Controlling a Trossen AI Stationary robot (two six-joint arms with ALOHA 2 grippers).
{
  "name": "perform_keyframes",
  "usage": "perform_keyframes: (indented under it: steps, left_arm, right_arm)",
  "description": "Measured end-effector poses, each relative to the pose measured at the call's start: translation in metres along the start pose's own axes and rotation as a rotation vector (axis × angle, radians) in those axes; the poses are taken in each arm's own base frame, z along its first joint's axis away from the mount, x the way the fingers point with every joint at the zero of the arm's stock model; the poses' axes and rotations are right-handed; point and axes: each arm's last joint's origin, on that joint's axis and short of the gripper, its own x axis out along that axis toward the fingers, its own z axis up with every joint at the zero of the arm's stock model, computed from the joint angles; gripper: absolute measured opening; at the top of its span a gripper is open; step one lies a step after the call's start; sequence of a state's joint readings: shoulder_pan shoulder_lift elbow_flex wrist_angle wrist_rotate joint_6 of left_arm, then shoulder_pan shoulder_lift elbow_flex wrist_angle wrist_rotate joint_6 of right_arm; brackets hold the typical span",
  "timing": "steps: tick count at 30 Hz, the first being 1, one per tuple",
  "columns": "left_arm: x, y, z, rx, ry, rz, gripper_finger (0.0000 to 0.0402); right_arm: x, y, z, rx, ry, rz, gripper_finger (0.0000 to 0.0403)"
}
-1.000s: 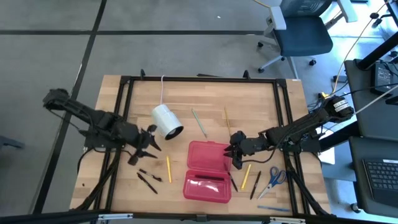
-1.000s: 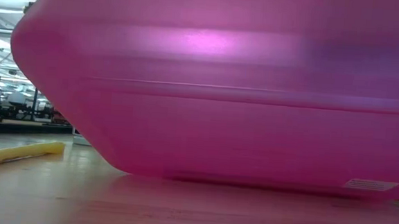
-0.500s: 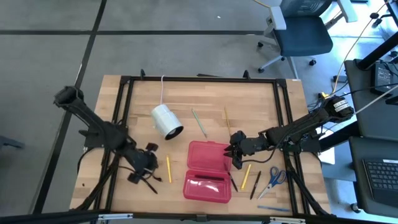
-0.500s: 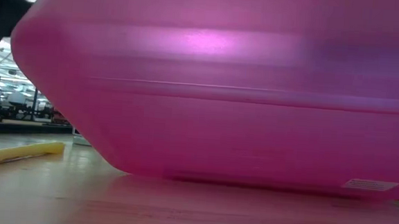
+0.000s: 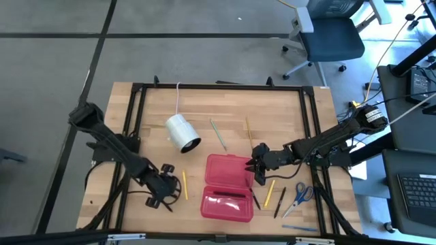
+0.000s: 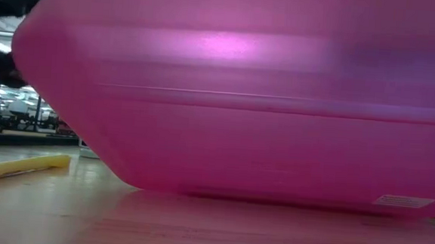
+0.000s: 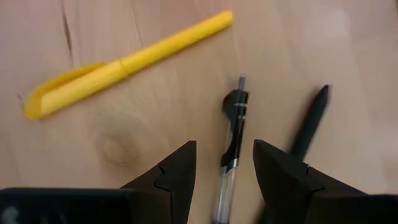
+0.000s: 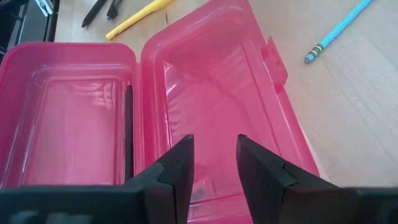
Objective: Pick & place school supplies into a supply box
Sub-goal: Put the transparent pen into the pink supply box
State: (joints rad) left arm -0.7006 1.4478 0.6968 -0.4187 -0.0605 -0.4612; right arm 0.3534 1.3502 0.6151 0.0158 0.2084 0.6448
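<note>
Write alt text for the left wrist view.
The left pincer hangs open just above a black-and-clear pen lying on the wooden table. A black marker lies beside that pen, and a yellow pen lies farther ahead.

In the low view the supply box [image 6: 234, 100] hides almost the whole table. At nine o'clock a yellow pen [image 6: 18, 166] is cut by the edge.

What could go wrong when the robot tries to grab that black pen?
The left gripper hangs open over a black pen. A second black pen lies close beside one finger, so closing might nudge it or catch both. The yellow pen lies apart, likely safe. The right gripper sits open at the red box and could crowd the drop-off.
</note>
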Motion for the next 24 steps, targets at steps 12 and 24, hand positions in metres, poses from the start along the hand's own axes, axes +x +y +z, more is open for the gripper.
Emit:
perform_keyframes:
  steps: [12, 24]
  left_arm:
    - [0.023, 0.001, -0.004, 0.010, 0.087, 0.053, 0.0149]
    - [0.024, 0.002, -0.005, 0.012, 0.073, 0.097, 0.0065]
  right_arm:
    - [0.000, 0.000, 0.000, -0.004, 0.002, -0.002, 0.0123]
    - [0.000, 0.000, 0.000, -0.029, 0.002, -0.002, 0.0123]
